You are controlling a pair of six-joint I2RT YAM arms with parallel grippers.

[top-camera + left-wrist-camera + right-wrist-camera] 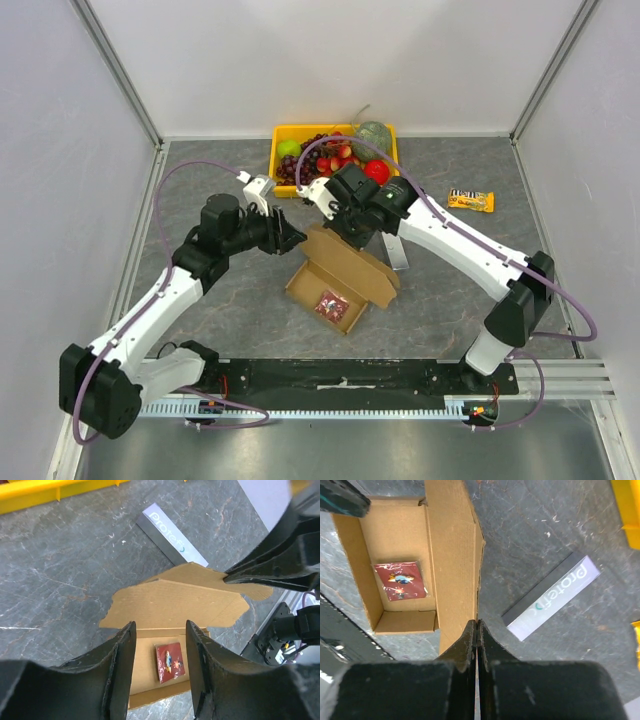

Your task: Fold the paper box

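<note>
One box (454, 555) edge, seemingly between fingers (465, 647)

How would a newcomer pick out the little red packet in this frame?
On the grey table, an open paper box sits between the two arms, on the near side of the yellow tray. The red packet lies flat on the box's floor. It is the only thing inside: small, square and clear-wrapped.

Lab test cell, white panel walls (330, 60), aluminium framing (119, 70), grey tabletop (250, 322)
</note>
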